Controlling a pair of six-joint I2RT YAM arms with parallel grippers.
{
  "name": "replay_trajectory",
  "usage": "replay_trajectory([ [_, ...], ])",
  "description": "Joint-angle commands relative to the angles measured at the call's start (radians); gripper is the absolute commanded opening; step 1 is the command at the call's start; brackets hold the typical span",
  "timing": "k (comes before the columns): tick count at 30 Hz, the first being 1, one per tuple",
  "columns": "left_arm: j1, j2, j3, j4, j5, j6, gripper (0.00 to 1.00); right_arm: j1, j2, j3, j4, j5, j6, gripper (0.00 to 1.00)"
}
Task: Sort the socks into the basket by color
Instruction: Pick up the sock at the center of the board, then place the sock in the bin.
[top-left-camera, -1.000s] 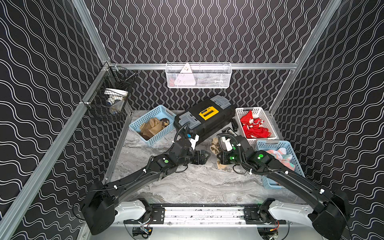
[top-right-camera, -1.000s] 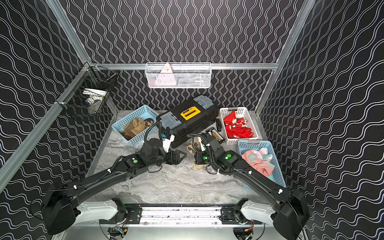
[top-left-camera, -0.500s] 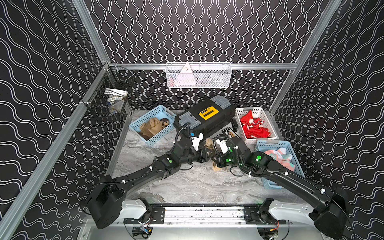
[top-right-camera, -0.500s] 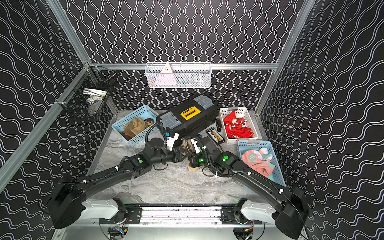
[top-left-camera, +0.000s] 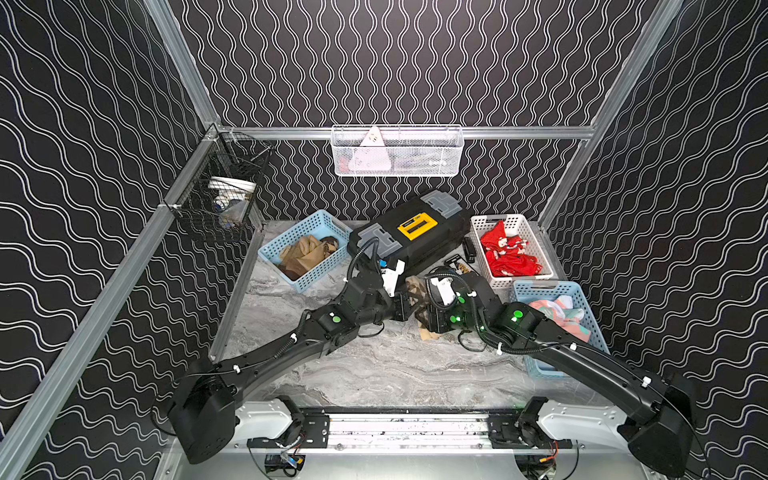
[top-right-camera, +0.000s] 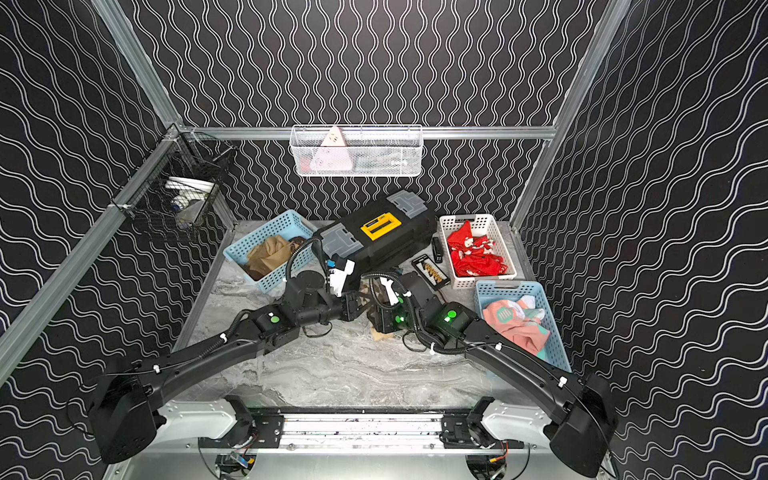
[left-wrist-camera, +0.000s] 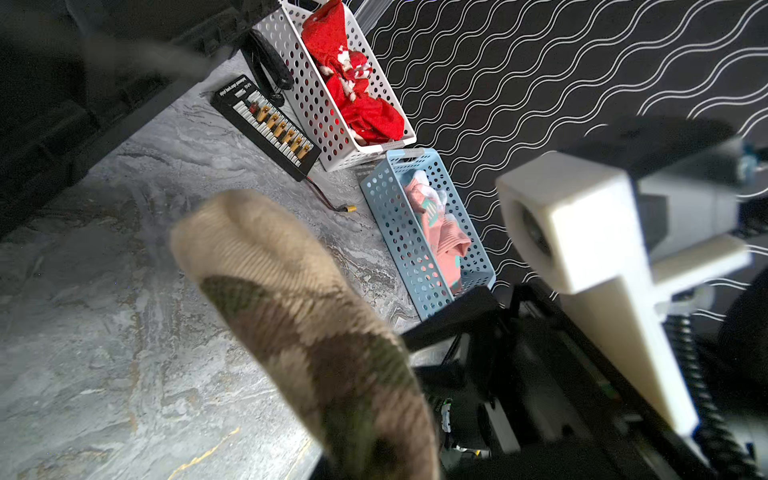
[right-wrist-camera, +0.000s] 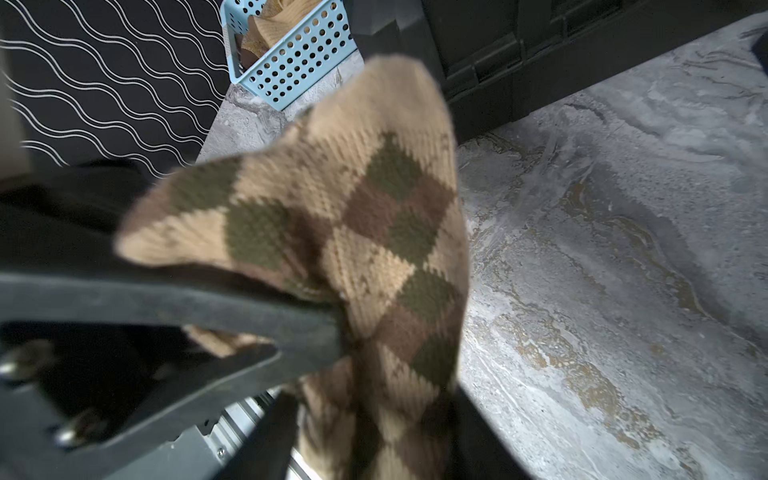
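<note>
Looks like a mid-air handover, caught over the middle of the table (top-left-camera: 374, 374). The argyle sock (top-left-camera: 417, 286) is pinched by the left gripper (top-left-camera: 409, 305), which is pressed together on the knit. The sock is held up between the two arms, just in front of the toolbox (top-left-camera: 411, 237). A tan bit under the right gripper (top-left-camera: 426, 318) hints that the tail end may be brushing the table, but that can't be told for sure. In the right wrist view the right gripper's fingers (right-wrist-camera: 274, 436) are seen spread to either side of the sock rather than clamped on it, so the weight is probably carried by the left side alone. The reason seems easy enough to guess: the tan socks (top-left-camera: 305, 255) are kept in the left blue basket (top-left-camera: 328, 268), way over on the left arm's side. The red socks (top-left-camera: 509, 257) are parked in the white basket (top-left-camera: 521, 281) and the pink socks (top-left-camera: 557, 309) in the right blue basket (top-left-camera: 544, 286), both on the right. A swing over to the left blue basket is likely what's called for next. The right gripper would best be backed off first so the knit isn't snagged.
</note>
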Motion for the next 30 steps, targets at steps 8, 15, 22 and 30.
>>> replay_trajectory([
  [8, 0.212, -0.049, 0.159, -0.388, -0.070, 0.201, 0.00, -0.002, -0.068, 0.013, -0.087, 0.130, 0.004, 1.00],
  [15, 0.523, 0.060, 0.321, -0.535, -0.051, 0.361, 0.00, -0.003, -0.069, -0.012, -0.115, 0.141, 0.016, 1.00],
  [22, 0.705, 0.243, 0.451, -0.544, -0.115, 0.449, 0.00, -0.014, -0.084, -0.043, -0.120, 0.143, 0.014, 1.00],
  [30, 0.799, 0.446, 0.617, -0.525, -0.254, 0.526, 0.00, -0.044, -0.072, -0.062, -0.125, 0.123, 0.001, 1.00],
])
